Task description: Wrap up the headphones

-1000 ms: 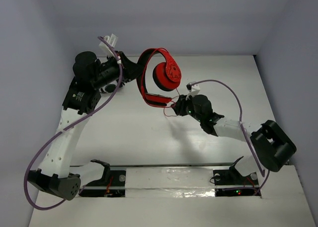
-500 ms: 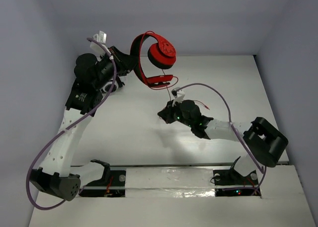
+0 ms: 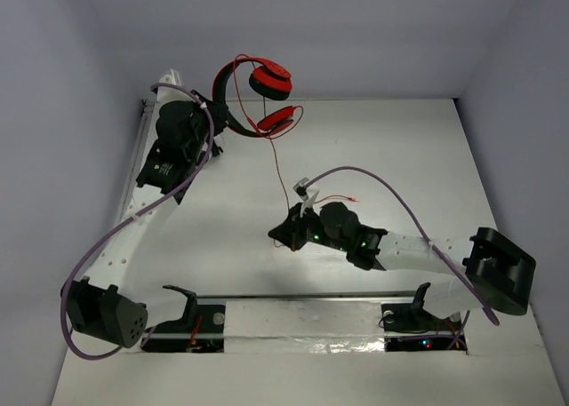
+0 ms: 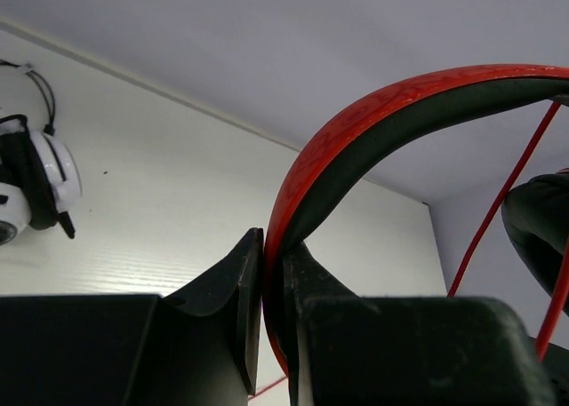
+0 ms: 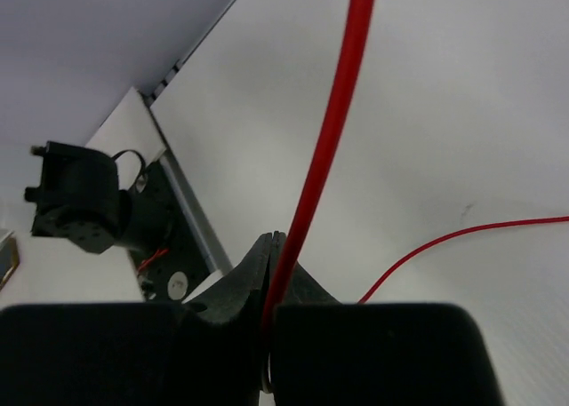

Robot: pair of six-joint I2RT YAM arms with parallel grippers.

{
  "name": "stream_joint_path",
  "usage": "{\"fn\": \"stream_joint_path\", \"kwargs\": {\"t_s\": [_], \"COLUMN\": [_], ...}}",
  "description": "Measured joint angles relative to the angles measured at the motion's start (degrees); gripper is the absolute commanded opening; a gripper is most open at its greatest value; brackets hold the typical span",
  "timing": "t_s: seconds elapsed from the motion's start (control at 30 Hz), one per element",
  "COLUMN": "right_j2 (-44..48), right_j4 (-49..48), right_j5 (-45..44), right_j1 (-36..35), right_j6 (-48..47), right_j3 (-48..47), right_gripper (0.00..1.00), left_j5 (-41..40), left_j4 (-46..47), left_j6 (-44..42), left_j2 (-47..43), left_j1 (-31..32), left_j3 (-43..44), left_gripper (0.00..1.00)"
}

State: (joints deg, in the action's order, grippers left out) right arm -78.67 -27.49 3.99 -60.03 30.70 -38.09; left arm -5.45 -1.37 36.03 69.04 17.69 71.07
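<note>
Since a second ago, the left gripper (image 3: pixel 220 115) is carrying the headphones (image 3: pixel 267 79) farther toward the far-left corner of the table (image 3: pixel 418 148). The right gripper (image 3: pixel 283 237) is drawing back toward the table's near edge, so the run of cable between them is getting longer.

In the left wrist view, the left gripper (image 4: pixel 274 255) is squeezing its jaws almost fully together on the headband (image 4: pixel 382 113). The band, red outside and black inside, is rising from between the jaws and arching away overhead. A black ear pad (image 4: pixel 538 219) is showing past the band, with the thin red cable (image 4: pixel 498 210) dropping beside it. A pair of white and black headphones (image 4: pixel 36 179) is lying on the table near its far edge.

The right gripper (image 5: pixel 271 246) is pinching its jaws closed on the cable (image 5: pixel 333 131), which is running up and out from between the tips. A loose tail (image 5: pixel 462 233) of the same cable is trailing across the table.

From above, the headphones are hanging clear of the table over its far edge, with both ear cups dangling off the band the left gripper is gripping. The cable (image 3: pixel 279 171) is stretching in a nearly straight line from the lower ear cup (image 3: pixel 277 119) to the right gripper, which is hovering over the middle of the table.
</note>
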Motion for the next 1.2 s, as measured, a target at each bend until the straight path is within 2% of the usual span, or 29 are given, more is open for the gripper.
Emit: {"fn": "stream_joint_path", "kwargs": {"t_s": [0.17, 0.3, 0.43, 0.5, 0.57, 0.7, 0.77, 1.0, 1.07, 1.1, 1.13, 1.2], "right_j2": [0.07, 0.46, 0.68, 0.83, 1.51, 3.5, 4.96, 14.47, 18.21, 20.15, 21.77, 24.92], "right_j4": [-1.4, -9.01, -16.26, -19.02, -21.68, -25.57, -26.69, -27.08, -25.64, -23.96, -21.92, -15.28], "right_j5": [5.49, 11.52, 16.65, 18.36, 19.45, 20.96, 21.49, 19.67, 18.12, 17.27, 16.55, 14.25], "right_j1": [-1.73, -2.29, -2.36, -2.36, -2.36, -2.36, -2.36, -2.38, -2.36, -2.36, -2.36, -2.38], "right_j6": [1.66, 5.25, 9.18, 10.82, 12.24, 14.99, 16.28, 18.64, 19.04, 18.8, 18.51, 17.81], "right_j3": [0.0, 1.42, 2.58, 2.82, 3.45, 4.48, 4.63, 6.01, 6.03, 5.79, 5.22, 2.97], "right_gripper": [0.04, 0.1, 0.24, 0.28, 0.37, 0.39, 0.44, 0.42, 0.37, 0.33, 0.24, 0.18], "left_j5": [-4.98, -9.22, -12.85, -14.51, -16.04, -19.06, -20.65, -25.38, -26.47, -26.88, -27.28, -28.26], "left_j4": [1.53, 1.97, 2.43, 2.69, 2.97, 3.08, 2.82, 1.95, 1.6, 1.44, 1.27, 0.63], "left_j6": [0.33, 0.22, -0.17, -0.31, -0.48, -1.05, -1.4, -2.23, -2.49, -2.6, -2.69, -3.13], "left_j2": [0.35, 1.09, 1.81, 1.84, 1.84, 1.7, 1.6, -0.31, -0.81, -1.05, -1.31, -2.14], "left_j1": [1.27, 3.96, 6.73, 7.98, 8.92, 10.71, 11.45, 14.58, 16.09, 16.74, 17.31, 18.71], "left_j3": [-4.68, -7.15, -8.55, -9.49, -10.56, -13.55, -14.93, -19.21, -19.74, -19.93, -20.15, -20.83], "left_gripper": [0.0, 0.0, 0.0, 0.0, 0.0, 0.0, 0.0, 0.0, 0.0, 0.0, 0.0, 0.0]}}
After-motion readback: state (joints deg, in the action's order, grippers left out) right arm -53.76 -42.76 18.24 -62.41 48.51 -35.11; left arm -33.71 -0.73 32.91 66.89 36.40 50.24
